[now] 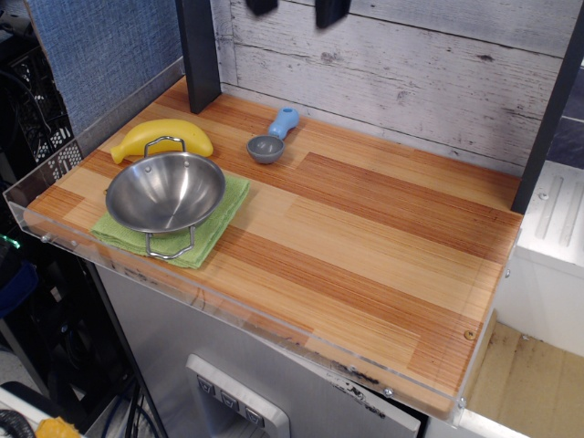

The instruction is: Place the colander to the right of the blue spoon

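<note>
Nearest you, the colander (165, 192) sits upright on the green cloth (212, 230) at the front-left of the wooden table (365, 237). Its two wire handles line up on a near-to-far axis, one toward the front edge, one toward the banana (162, 139), which lies just behind it.

Farther back and to the right, the blue spoon (274, 137) rests bowl-forward, handle angled toward the wall. Bare wood lies to its right; that is the drop zone.

Farthest, at the top edge, the gripper (296, 9) shows only as two dark fingertips, spread apart and holding nothing. It hangs high above the spoon's far side.

Judgement: from the gripper, the colander lies forward and to the left. You must descend that way, then take the rim or a handle.
</note>
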